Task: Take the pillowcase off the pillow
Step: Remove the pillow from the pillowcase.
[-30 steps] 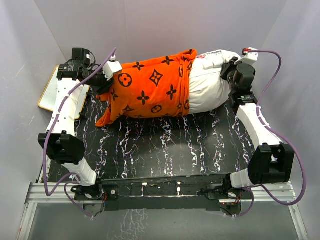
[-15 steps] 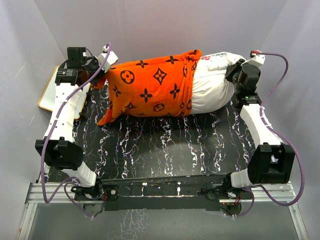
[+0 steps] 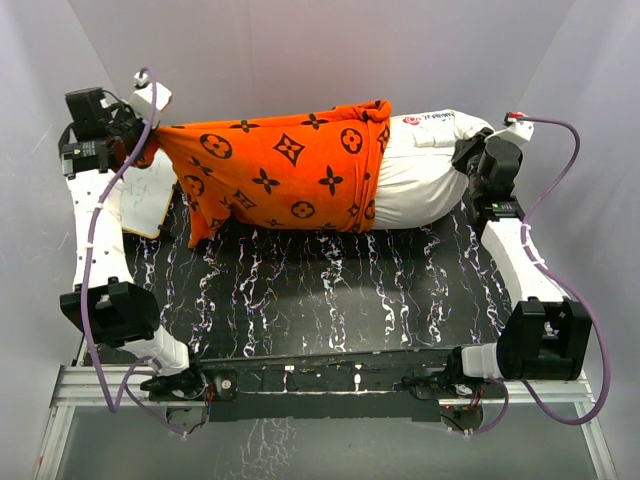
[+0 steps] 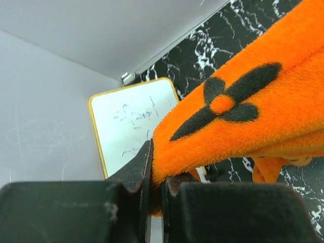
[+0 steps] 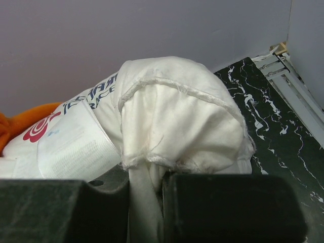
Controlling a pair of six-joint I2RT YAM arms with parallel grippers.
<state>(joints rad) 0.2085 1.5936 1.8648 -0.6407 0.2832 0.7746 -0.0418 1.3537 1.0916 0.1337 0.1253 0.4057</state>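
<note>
The orange pillowcase (image 3: 275,180) with black motifs covers the left part of the white pillow (image 3: 420,185), which lies across the back of the table. My left gripper (image 3: 145,148) is shut on the pillowcase's far left end, and the fabric is stretched out toward it. In the left wrist view the orange plush (image 4: 243,116) is pinched between the black fingers (image 4: 136,169). My right gripper (image 3: 470,150) is shut on the pillow's bare right end. In the right wrist view the white fabric (image 5: 177,131) bunches between the fingers (image 5: 106,202), with a red-and-blue logo (image 5: 40,129) at the left.
A flat white board with a tan frame (image 3: 145,200) lies at the back left under the pillowcase's end, also seen as the board (image 4: 131,121) in the left wrist view. The black marbled table (image 3: 330,290) is walled by grey panels on three sides.
My left gripper has closed on the pillowcase's end and pulled it left and back, stretching the cover. The pillow's bare right part shows a little more. The right gripper has kept its hold.
</note>
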